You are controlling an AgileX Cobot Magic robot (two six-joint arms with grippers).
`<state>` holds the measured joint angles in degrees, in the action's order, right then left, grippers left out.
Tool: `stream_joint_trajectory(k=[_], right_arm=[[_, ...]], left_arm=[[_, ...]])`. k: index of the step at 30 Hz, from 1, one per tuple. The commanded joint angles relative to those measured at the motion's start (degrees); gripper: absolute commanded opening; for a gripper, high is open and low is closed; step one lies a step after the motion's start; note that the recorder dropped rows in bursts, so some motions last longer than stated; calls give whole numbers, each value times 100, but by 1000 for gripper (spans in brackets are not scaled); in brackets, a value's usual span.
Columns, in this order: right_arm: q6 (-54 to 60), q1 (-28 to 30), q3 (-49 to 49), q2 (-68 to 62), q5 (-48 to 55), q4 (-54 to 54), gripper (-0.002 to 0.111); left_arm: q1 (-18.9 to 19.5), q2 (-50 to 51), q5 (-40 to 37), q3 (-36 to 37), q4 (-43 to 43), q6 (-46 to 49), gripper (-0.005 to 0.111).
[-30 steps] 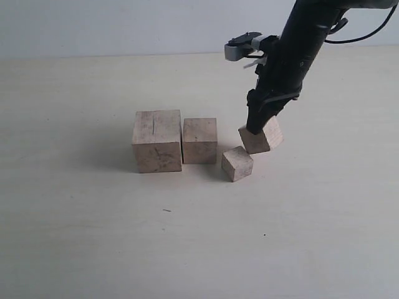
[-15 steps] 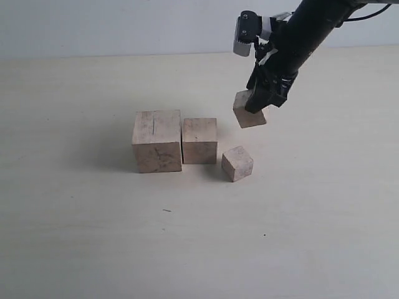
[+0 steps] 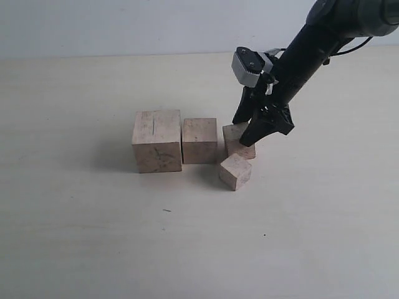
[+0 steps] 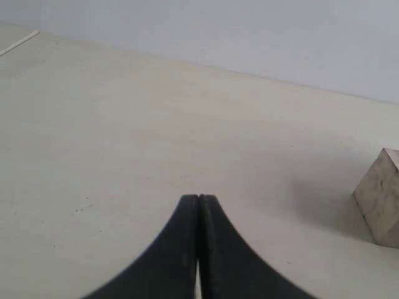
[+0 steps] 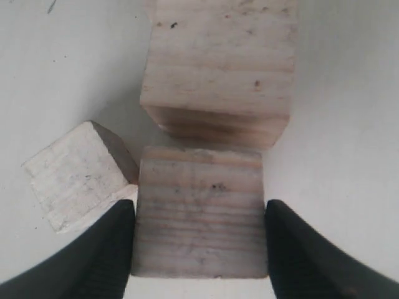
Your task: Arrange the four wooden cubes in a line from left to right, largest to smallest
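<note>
Four pale wooden cubes sit on the table. The largest cube (image 3: 156, 141), with a dark crack on top, stands leftmost, and its corner shows in the left wrist view (image 4: 381, 198). The second cube (image 3: 199, 140) (image 5: 218, 62) touches its right side. The third cube (image 3: 233, 147) (image 5: 199, 215) rests right of the second one, with a small gap between them. My right gripper (image 3: 242, 132) (image 5: 199, 210) is shut on this third cube, a finger on each side. In front of it lies the smallest cube (image 3: 235, 171) (image 5: 75, 174), turned askew. My left gripper (image 4: 199, 198) is shut with nothing in it and does not appear in the exterior view.
The pale tabletop (image 3: 93, 237) stretches around the cubes on all sides. A light wall (image 3: 124, 25) closes off the back. The right arm (image 3: 312, 47) slants down from the upper right.
My right gripper lifted the third cube, carried it left and lowered it beside the second cube. The smallest cube shifted slightly toward the front.
</note>
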<state>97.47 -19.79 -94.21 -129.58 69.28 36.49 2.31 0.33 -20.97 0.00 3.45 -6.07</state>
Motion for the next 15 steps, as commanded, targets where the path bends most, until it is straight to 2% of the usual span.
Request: stream_joint_trajectory(k=[1, 9, 15], right_arm=[[64, 11, 11, -42, 17, -43, 0], [85, -16, 59, -252, -510, 146, 0], [197, -16, 128, -265, -471, 232, 0]], left_arm=[[-26, -33, 38, 0, 16, -12, 0], [-26, -33, 38, 0, 16, -12, 0], [-26, -33, 38, 0, 16, -12, 0]])
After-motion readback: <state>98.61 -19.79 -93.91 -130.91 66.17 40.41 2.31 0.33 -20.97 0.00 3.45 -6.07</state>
